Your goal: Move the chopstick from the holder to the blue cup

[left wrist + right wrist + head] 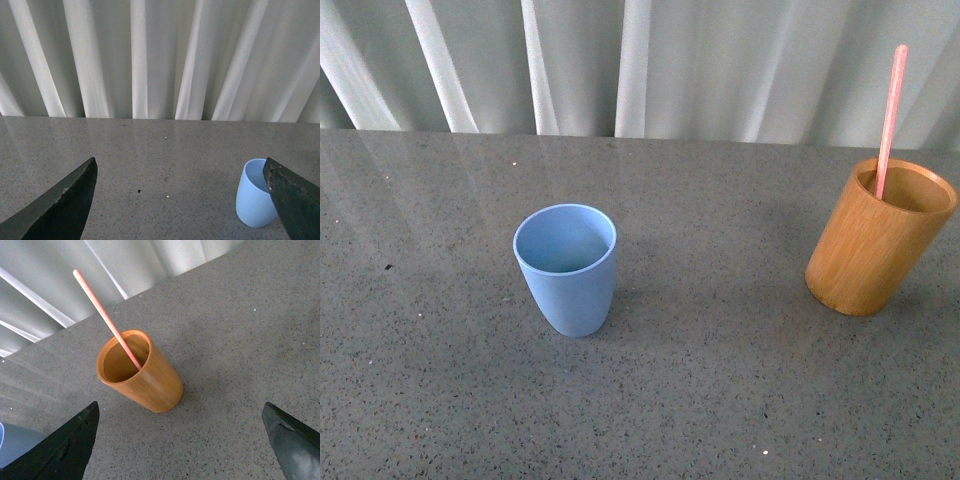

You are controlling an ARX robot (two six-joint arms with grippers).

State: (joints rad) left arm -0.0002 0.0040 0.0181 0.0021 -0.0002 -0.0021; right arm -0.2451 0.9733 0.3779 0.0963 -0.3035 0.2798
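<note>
While the chopstick [890, 110] stands tilted inside the holder [875, 255], well apart from the blue cup [568, 275] to its left, we hold the left gripper [180, 161] and right gripper [180, 407] spread wide and empty. We judge tipping the chief risk: jaws closing off-centre on the slanted stick could lever the holder over or let the stick slip.

Soft, even light filters through the curtain [150, 60] beyond the left gripper's [180, 160] jaws, which look dark and soft-edged; shadows on the tabletop [720, 400] are faint.
</note>
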